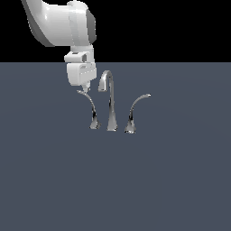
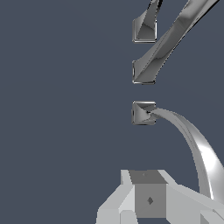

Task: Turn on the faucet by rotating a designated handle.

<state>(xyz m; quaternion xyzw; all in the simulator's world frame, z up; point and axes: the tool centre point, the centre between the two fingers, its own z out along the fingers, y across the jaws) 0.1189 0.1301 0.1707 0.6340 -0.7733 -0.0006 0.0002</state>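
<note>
Your arm is at the handle's tip.
The faucet (image 1: 109, 101) stands on the gray worktop (image 1: 171, 180). Your fingers (image 1: 84, 87) touch the tip of the handle (image 1: 90, 108), on the exterior view's left; you cannot tell if they are apart.

**A bare simulated test scene, not a real room**

This is a rendered workspace with no furnishings of a kitchen or bathroom. A flat, uniform slate-blue surface (image 1: 171, 180) fills the lower part of the exterior view and meets a plain black backdrop along a straight horizon. The only fixture is a chrome faucet (image 1: 108, 101) standing directly on that surface, its three flared bases apart from one another. A smooth white robot arm (image 1: 63, 22) with flat, untextured shading reaches in from above. The wrist view shows the same even blue ground.
</note>
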